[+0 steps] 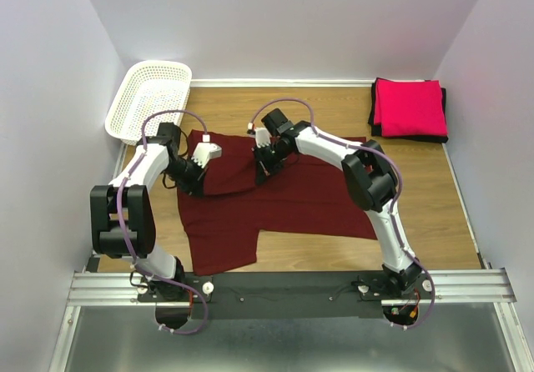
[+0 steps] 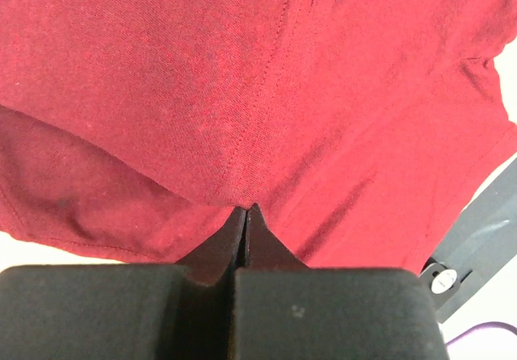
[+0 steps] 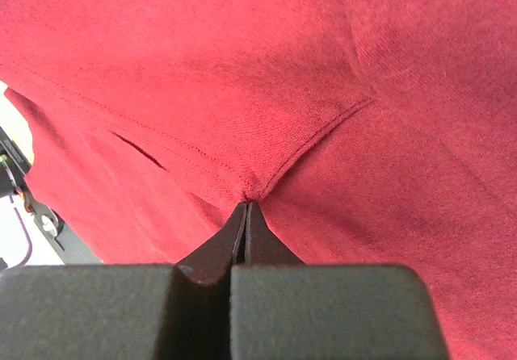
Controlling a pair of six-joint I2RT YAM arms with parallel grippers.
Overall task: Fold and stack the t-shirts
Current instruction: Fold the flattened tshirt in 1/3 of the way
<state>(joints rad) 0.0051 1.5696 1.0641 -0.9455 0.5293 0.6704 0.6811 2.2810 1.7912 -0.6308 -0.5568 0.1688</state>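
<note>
Two grippers, both clamped on the dark maroon t-shirt (image 1: 284, 205): left gripper (image 2: 246, 209) with fingers pressed together on a peak of cloth beside a stitched seam; right gripper (image 3: 246, 205) likewise closed on a pucker at a hem line. Only thin bites of fabric in each. Likely risk: slip-out of one pinch under pull, leaving a lopsided fold; uneven travel of the two arms likely to skew or bunch the panel; possibly one layer only caught, not clear from the wrist views. Lower body and near sleeve flat on the table (image 1: 455, 213), upper part raised and doubled between the arms; drag on the wood likely to shift the flat part. Farther back, bright pink-red t-shirt (image 1: 409, 108) folded on a black one (image 1: 375, 127) at the far right corner — well apart from the work; white mesh basket (image 1: 150, 97) at far left, just behind the left arm, snag possible on a wide swing. Wrist views: tip contact, seams, weave; no layout. Top view: whole garment, stack, basket — jaw state unreadable there.
</note>
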